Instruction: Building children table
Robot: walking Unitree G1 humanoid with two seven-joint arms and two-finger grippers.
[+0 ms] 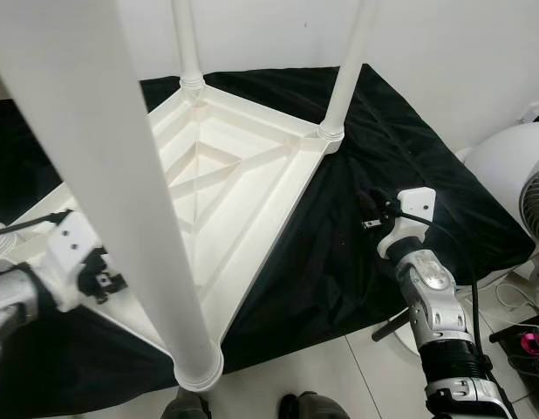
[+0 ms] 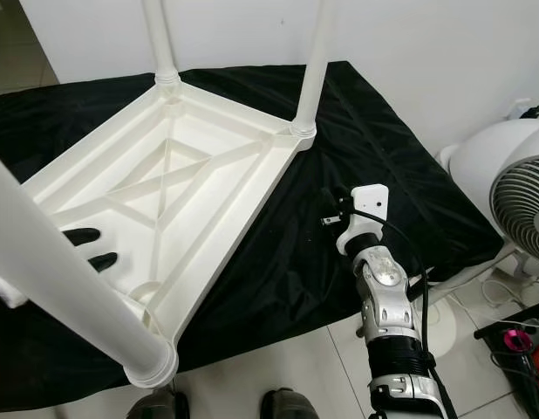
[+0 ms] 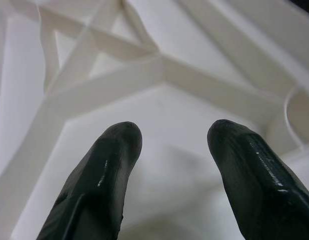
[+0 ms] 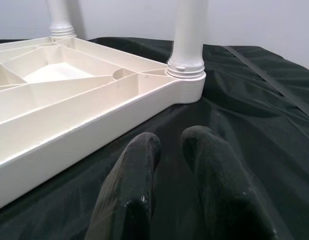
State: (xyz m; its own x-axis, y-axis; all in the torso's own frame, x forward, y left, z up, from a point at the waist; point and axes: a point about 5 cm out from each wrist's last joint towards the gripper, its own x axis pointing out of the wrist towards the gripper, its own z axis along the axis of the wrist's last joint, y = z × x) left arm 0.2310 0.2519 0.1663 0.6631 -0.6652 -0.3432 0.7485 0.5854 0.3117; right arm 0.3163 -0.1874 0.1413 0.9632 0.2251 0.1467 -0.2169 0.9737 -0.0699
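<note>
A white plastic children's table [image 2: 237,212] lies upside down on a black cloth [image 1: 357,262], its ribbed underside facing up. Four white legs stand in its corners: a near one [image 1: 121,175], a far right one [image 1: 344,78], a far left one [image 1: 187,44] and one at the left edge of view. My left gripper [image 2: 93,248] hovers open over the ribs at the table's left side, with nothing between its fingers [image 3: 109,160]. My right gripper [image 1: 370,209] hangs low over the cloth to the right of the table, slightly open and empty, pointing toward the far right leg [image 4: 187,40].
A white fan [image 2: 509,196] stands on the tiled floor at the right, with cables and a pink object [image 1: 531,342] near it. A white wall runs close behind the cloth. My feet [image 1: 187,406] are at the cloth's front edge.
</note>
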